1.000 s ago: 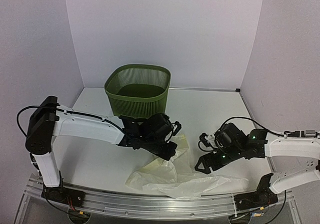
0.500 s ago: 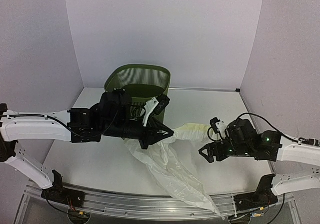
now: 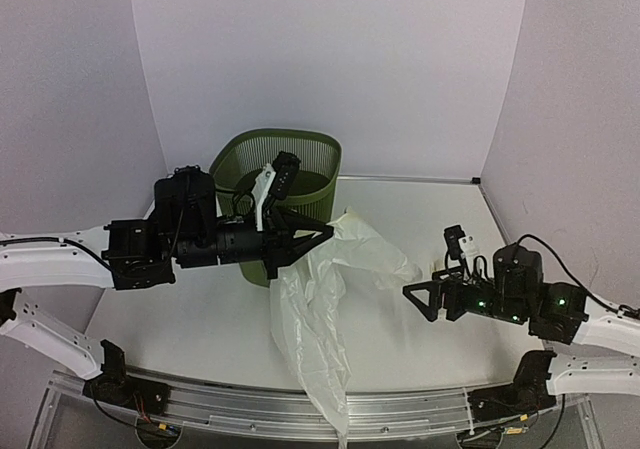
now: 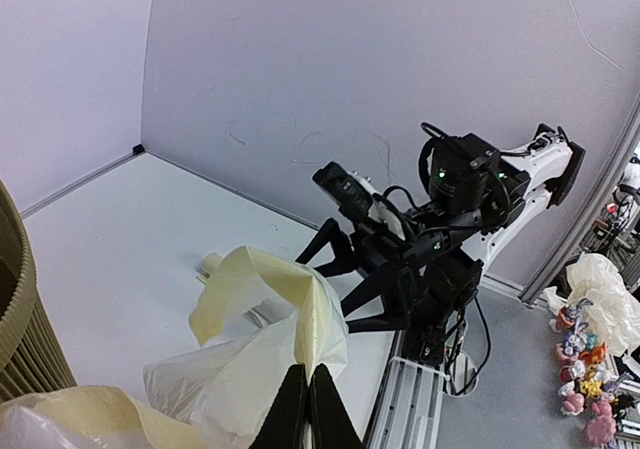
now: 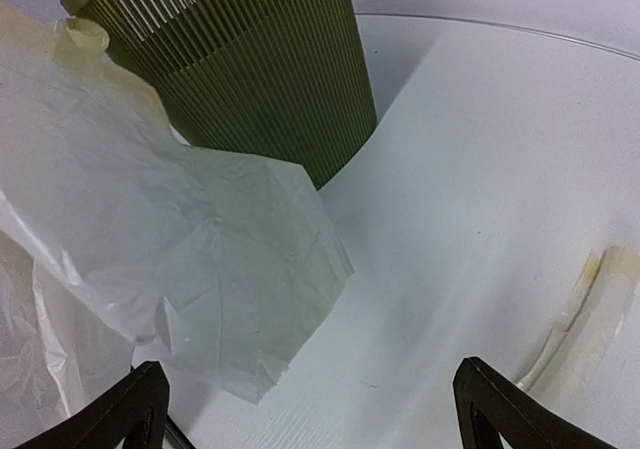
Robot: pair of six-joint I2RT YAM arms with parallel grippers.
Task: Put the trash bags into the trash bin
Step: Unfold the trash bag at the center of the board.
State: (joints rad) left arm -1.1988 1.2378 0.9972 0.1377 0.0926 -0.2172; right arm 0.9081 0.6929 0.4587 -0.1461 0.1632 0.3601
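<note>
Left tool (image 3: 326, 237) clenched on trash bag (image 3: 318, 304) edge; right tool (image 3: 421, 298) released, empty. Risk: single pinch, long tail trails on worktop (image 3: 425, 214), may snag trash bin (image 3: 312, 150) rim, film slips.

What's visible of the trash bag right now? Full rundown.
The trash bag is one large sheet of thin, translucent film, pale yellowish-white, glossy and heavily crinkled. It is outside the green bin, in front of it. The left claw, shut, pinches its upper edge and holds it up; from there it hangs in loose folds, billowing rightward, its tail trailing toward the near edge of the table. The open right claw does not grip it.
</note>
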